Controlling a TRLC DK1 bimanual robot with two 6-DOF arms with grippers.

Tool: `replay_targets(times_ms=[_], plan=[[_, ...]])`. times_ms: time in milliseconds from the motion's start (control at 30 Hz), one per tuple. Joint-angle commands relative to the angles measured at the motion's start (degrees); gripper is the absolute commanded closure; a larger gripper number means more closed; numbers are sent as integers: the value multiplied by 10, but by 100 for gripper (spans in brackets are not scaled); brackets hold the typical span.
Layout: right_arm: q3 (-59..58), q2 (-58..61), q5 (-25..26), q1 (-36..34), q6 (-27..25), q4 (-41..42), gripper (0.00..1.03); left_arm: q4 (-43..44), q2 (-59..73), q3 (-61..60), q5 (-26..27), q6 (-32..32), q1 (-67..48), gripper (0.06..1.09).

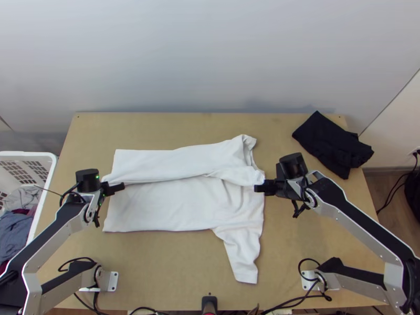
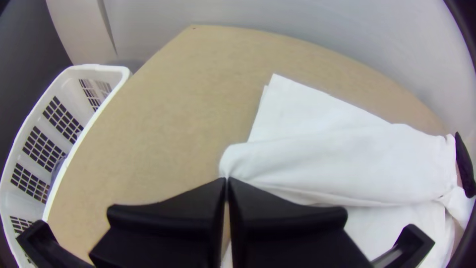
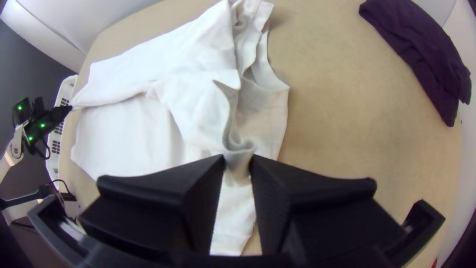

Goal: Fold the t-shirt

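Observation:
The white t-shirt (image 1: 184, 202) lies with its far long side folded over towards the near side, one sleeve sticking out at the near right. At its left end is my left gripper (image 1: 122, 186); in the left wrist view this gripper (image 2: 227, 181) is shut on the folded flap's corner of the t-shirt (image 2: 337, 159). My right gripper (image 1: 257, 188) is at the shirt's right end. As the right wrist view has it, the right gripper (image 3: 238, 161) is shut on a bunched bit of the t-shirt (image 3: 193, 104), with cloth pinched between its fingertips.
A folded dark garment (image 1: 331, 144) lies at the table's far right corner. Beyond the table's left edge stands a white basket (image 1: 52, 160) with clothes in it. Bare wooden tabletop (image 1: 173, 262) stretches along the near side, with cables by the arms' bases.

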Motion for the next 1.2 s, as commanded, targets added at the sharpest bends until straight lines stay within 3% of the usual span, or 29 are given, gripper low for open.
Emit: replay_targets(times_ms=[0,100,233,300,333,667,967,1167], plan=[[12,-5,-1,-1,-1,-6,52,-21,1,9,4,-23,6,59],[35,-1,-2,-7,-2,-21,48,-86,7,33,30,-64,6,42],[78,5,-3,-14,-1,-66,31,-175,-2,68,47,-71,3,36],[98,7,-5,-15,-1,-98,16,-247,-10,89,83,-71,3,35],[106,5,-5,-14,-2,-112,14,-276,-17,95,103,-65,6,35],[104,-58,-22,12,1,-181,14,-412,-88,54,119,12,5,35],[87,-87,-35,25,0,-214,14,-417,-59,54,80,25,-17,35],[89,-85,-40,46,-2,-224,14,-423,-15,55,80,29,-21,35]])
